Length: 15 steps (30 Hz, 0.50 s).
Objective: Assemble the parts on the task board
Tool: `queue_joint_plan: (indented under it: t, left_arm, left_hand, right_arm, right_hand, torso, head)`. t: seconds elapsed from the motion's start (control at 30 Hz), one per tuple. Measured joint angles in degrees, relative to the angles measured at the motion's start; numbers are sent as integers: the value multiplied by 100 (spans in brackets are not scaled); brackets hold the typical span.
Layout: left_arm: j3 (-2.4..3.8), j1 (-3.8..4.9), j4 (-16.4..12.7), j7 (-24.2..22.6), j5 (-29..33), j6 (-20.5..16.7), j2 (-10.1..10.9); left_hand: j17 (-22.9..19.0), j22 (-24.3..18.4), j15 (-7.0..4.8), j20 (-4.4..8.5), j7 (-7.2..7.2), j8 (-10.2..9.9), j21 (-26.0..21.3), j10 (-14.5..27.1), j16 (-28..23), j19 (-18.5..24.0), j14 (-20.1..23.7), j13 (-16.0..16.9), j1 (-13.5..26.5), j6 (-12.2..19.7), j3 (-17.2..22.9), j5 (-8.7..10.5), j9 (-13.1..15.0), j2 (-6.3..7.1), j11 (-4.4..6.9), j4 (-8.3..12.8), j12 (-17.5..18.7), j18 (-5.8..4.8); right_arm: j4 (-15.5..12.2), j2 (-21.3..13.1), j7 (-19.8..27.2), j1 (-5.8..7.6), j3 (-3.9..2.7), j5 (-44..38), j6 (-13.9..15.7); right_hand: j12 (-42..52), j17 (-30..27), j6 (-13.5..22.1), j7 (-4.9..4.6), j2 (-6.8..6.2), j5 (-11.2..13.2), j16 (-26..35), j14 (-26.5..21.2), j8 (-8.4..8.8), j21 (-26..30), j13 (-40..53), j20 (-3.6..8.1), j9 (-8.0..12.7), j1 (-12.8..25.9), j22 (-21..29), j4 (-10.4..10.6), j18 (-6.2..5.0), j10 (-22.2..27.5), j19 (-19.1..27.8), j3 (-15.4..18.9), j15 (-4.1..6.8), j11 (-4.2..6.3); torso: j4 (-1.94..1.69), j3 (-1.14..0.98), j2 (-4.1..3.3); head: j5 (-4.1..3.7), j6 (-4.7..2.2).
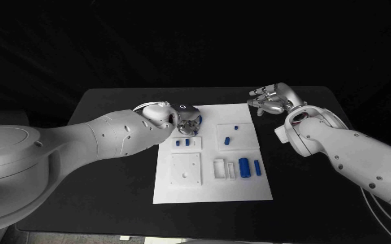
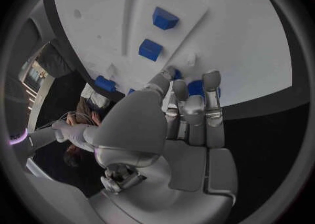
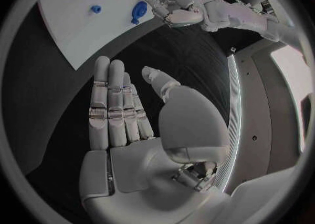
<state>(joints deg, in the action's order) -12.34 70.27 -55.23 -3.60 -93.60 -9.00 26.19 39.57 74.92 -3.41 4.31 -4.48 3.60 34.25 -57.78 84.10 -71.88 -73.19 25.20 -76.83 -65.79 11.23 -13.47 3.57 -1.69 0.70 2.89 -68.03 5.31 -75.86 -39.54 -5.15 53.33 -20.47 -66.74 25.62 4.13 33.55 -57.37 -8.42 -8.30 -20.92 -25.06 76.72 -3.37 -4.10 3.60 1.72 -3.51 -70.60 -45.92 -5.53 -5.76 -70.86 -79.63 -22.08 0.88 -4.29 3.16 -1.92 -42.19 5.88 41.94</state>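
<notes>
While your left hand [image 1: 186,123] is down over the far left part of the task board [image 1: 210,193], most of the assembly looks still ahead of you. Its fingers [image 2: 211,103] reach forward, held close together, onto a round blue part [image 2: 196,87] at the board's far edge; the thumb lies alongside. You cannot tell from these views whether the part is pinched or merely touched, so treat the grasp as unconfirmed.

Just nearer you than that hand, two small blue blocks [image 1: 182,141] lie side by side on the board, and the left wrist view shows them just beyond the fingertips. Whether they are seated in pockets or lying loose is not clear.

To the right of the hand, a small blue peg [image 1: 236,126] and a longer blue piece [image 1: 227,140] rest on a raised white square, apart from each other. Further toward you, a large blue cylinder [image 1: 244,168] and a thin blue bar [image 1: 257,168] lie beside a white slotted fixture [image 1: 220,168], which appears unfilled. The square plate [image 1: 186,169] to the fixture's left also shows bare holes.

Your right hand [image 1: 271,99] hovers off the board's far right corner, above the black table [image 1: 106,199]. Its fingers [image 3: 110,103] are straight and pressed together, the thumb held apart, and it holds nothing.

Judged from this, you are at an early stage: one part is being addressed, and the others lie unassembled.
</notes>
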Motion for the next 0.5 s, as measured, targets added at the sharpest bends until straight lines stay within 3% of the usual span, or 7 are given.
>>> queue_joint_plan:
  t: [0.13, 0.17, 0.3, 0.5]
  left_arm:
    - [4, 9, -25, 54, -2, 47, -3]
    - [4, 11, -33, 72, -3, 59, -4]
    - [6, 14, -56, 121, -5, 69, -4]
    - [0, 2, -91, 152, 66, -27, 32]
  left_hand:
    - [227, 0, -7, 0, 1, 0, 67, -59, -49, 0, -94, 129, 18, 0, 96, -22, -2, -3, 1, -54, 59, 0]
    - [416, 0, 2, 0, 1, 0, 138, -120, -159, 0, -150, 306, 50, 1, 175, -31, -2, 28, 0, -67, 176, 0]
    - [590, -1, -19, 0, 2, -11, 177, -139, -223, 0, -186, 431, 65, 2, 249, -381, -10, 42, 1, -46, 249, 0]
    - [697, -1, -29, 30, 10, -33, 177, -233, -223, -30, -278, 431, 94, 12, 313, -499, -5, 73, 31, 40, 277, -1]
  right_arm:
    - [0, 1, 1, 0, 0, 3, -1]
    - [1, 2, 1, 0, 0, 4, -1]
    - [1, 6, 2, 0, 0, 6, -1]
    - [3, 11, 4, 0, 0, 9, -2]
  right_hand:
    - [0, 0, 0, 0, 0, 0, 0, 0, 0, 0, 0, 0, 0, 0, 0, 0, 2, 0, 0, 0, 0, 0]
    - [0, 0, 0, 0, 0, 0, 0, 0, 0, 0, 0, 0, 0, 0, 0, 0, 2, 0, 0, 0, 0, 0]
    - [0, 0, 0, 0, 0, 0, 0, 0, 0, 0, 0, 0, 0, 0, 0, 0, 3, 0, 0, 0, 0, 0]
    - [0, -1, 0, 0, 0, 0, 0, 0, 0, 0, 0, 0, 0, 0, -1, 0, 5, 0, 0, 0, 0, 0]
  torso:
    - [0, 0, -1]
    - [0, 0, -1]
    - [3, 0, -1]
    - [5, -1, -2]
  head:
    - [0, 3]
    - [0, 3]
    - [1, -7]
    - [6, -25]
